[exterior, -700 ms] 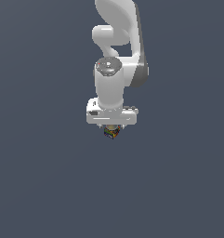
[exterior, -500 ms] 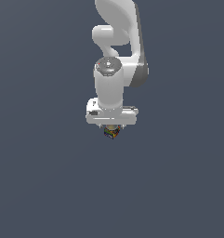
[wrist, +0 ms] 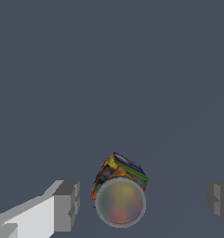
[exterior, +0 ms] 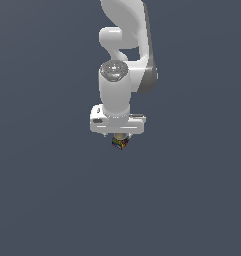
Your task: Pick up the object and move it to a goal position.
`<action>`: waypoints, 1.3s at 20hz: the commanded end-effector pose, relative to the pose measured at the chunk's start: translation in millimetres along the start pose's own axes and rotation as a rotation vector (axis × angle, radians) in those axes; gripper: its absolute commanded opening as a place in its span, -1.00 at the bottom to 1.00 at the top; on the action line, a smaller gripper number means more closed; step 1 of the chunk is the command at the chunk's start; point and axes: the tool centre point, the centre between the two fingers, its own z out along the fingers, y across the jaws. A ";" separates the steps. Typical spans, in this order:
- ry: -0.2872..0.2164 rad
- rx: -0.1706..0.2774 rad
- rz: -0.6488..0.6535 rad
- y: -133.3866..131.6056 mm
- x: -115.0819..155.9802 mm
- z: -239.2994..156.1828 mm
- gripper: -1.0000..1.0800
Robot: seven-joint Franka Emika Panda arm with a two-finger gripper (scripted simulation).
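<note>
In the exterior view we see only part of the small cube with red, yellow, green and blue patches (exterior: 120, 143), peeking from under the white tool (exterior: 120, 136). In the wrist view a translucent grey sphere (wrist: 120, 202) covers the cube's (wrist: 124, 168) near side. The white arm (exterior: 123, 60) hangs vertically, its grey fingers (wrist: 66, 205) spread wide apart, clear of the cube.

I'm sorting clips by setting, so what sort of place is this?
Most likely a bare simulated test scene, not a real room: flat, featureless grey-blue ground all around, a smooth white arm with its claw open, and one small mosaic cube beneath it. A translucent sphere overlaps the cube.
</note>
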 end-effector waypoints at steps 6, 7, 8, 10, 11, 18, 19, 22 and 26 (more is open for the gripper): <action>0.000 -0.001 0.011 -0.4 -1.3 1.5 0.92; 0.001 -0.001 0.018 -0.6 -2.0 2.3 0.92; 0.001 -0.001 0.026 -0.8 -2.9 3.3 0.92; 0.002 -0.001 0.046 -1.4 -4.9 5.8 0.92; 0.002 -0.001 0.058 -1.7 -6.2 7.2 0.92; 0.008 -0.002 0.176 -4.6 -19.1 21.2 0.92; 0.010 -0.003 0.198 -5.0 -21.6 23.8 0.92; 0.014 -0.003 0.273 -6.4 -30.3 32.2 0.92; 0.019 -0.004 0.366 -7.6 -41.4 42.2 0.92</action>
